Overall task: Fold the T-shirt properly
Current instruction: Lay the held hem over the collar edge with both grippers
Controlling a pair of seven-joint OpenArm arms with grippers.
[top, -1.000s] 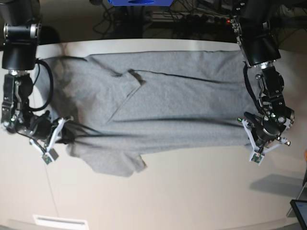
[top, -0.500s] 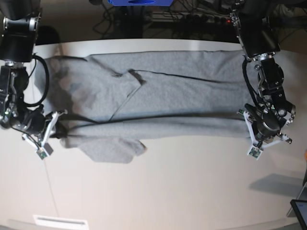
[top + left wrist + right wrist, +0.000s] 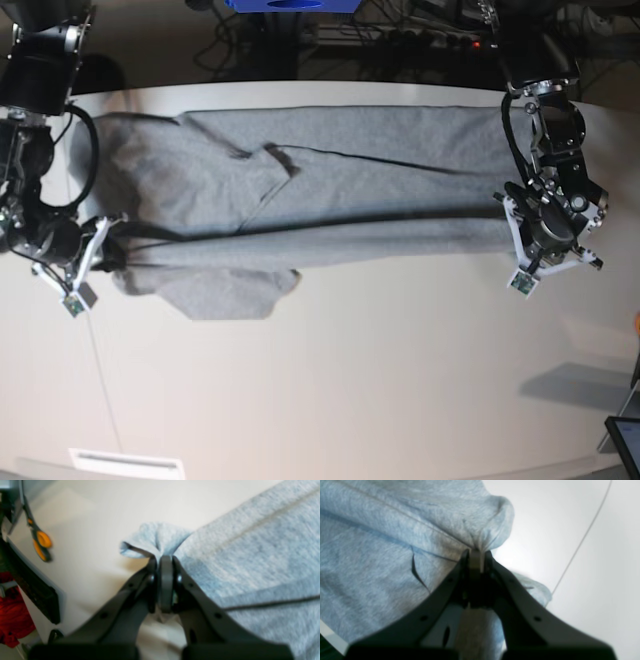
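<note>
The heather-grey T-shirt [image 3: 330,190] lies stretched across the far half of the table, its near long edge doubled over toward the back and one sleeve [image 3: 235,295] hanging out toward the front. My left gripper [image 3: 508,238] is shut on a bunched corner of the T-shirt [image 3: 157,537] at the base view's right end. At the other end, my right gripper [image 3: 106,245] is shut on a pinch of the cloth [image 3: 492,522]. The left gripper [image 3: 162,561] and the right gripper [image 3: 476,553] each hold their fold well above the tabletop. No lettering shows.
Orange-handled scissors [image 3: 40,543] lie on the table beyond the shirt's corner, near a dark block [image 3: 32,590] and red cloth [image 3: 12,622]. A thin cable [image 3: 582,537] runs across the white tabletop. A screen corner [image 3: 625,440] sits at the front right, a blue box [image 3: 290,5] behind the table.
Both grippers have moved toward the table's far edge, carrying the shirt's near edge with them. The visible shirt is narrower front to back, and the sleeve has slid back too.
</note>
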